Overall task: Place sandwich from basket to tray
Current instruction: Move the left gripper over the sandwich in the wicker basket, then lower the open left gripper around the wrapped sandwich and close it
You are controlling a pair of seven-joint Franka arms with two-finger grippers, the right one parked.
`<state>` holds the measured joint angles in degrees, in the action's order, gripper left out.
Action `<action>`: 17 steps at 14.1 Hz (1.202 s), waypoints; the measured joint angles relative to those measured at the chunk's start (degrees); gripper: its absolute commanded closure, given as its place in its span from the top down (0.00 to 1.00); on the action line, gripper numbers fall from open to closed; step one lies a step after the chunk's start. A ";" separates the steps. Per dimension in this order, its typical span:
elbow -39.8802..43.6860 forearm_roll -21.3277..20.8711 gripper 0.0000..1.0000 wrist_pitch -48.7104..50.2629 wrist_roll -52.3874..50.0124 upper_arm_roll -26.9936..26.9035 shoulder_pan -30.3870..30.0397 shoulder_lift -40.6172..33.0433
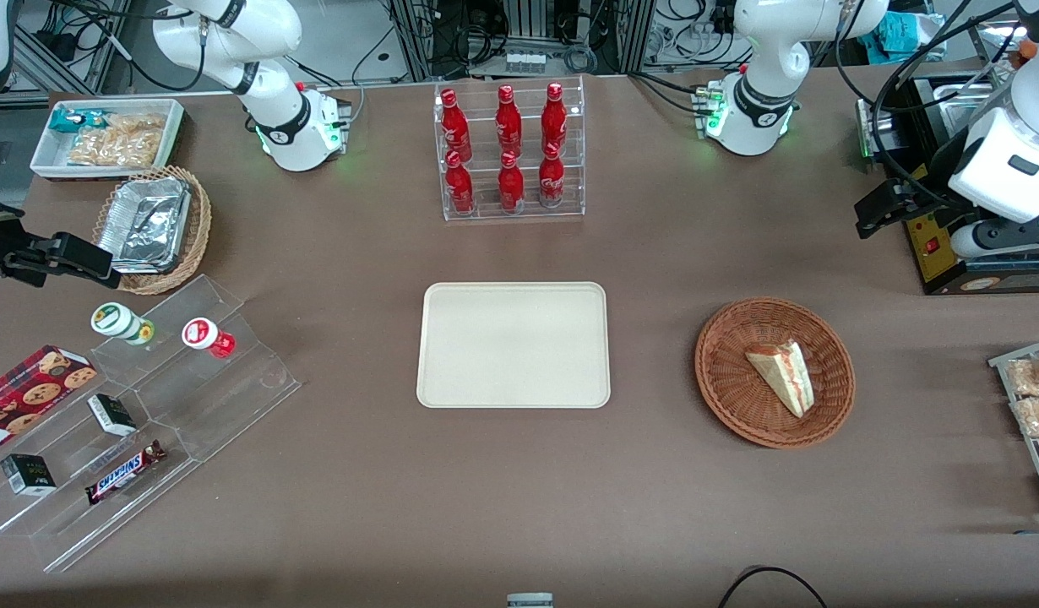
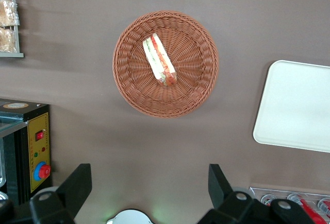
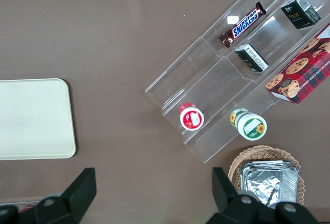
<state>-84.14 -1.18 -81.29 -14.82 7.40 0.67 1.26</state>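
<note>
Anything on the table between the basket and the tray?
No. In the front view only bare brown table lies between the basket and the tray; the open gripper hovers apart.

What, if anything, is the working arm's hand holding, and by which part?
Nothing. The hand hangs open above the table, apart from the basket; the sandwich lies untouched in it.
</note>
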 measured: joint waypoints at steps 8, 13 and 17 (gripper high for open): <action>-0.86 0.00 1.00 0.01 -0.18 -0.25 -0.47 0.42; -11.45 0.00 1.00 -9.76 -7.61 -0.58 -3.08 4.61; -22.95 -0.01 1.00 -27.74 -21.11 -0.50 -3.05 11.36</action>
<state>-107.10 -1.18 -109.03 -35.92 6.90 -2.38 12.61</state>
